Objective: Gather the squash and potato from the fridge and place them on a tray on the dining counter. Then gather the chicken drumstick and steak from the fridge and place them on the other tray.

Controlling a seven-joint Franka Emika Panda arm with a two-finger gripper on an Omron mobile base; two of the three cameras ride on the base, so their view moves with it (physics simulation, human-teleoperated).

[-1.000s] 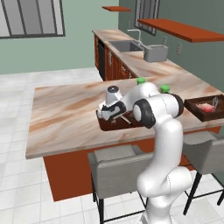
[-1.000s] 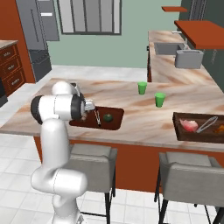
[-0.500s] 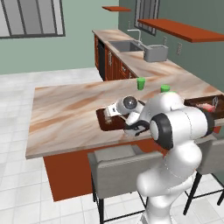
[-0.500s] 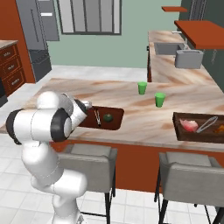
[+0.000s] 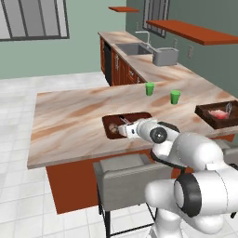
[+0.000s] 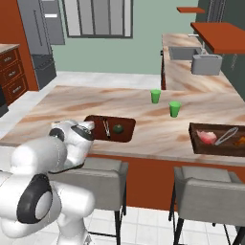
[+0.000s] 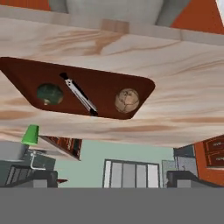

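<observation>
Squash and potato share a tray on the marbled dining counter; gripper spread.

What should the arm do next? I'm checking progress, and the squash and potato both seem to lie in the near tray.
Probably draw the arm back; the drumstick and steak already lie in the other tray. The squash and potato both rest in the near tray, either side of a utensil, so the vegetable step looks done. The hand looks empty.
</observation>
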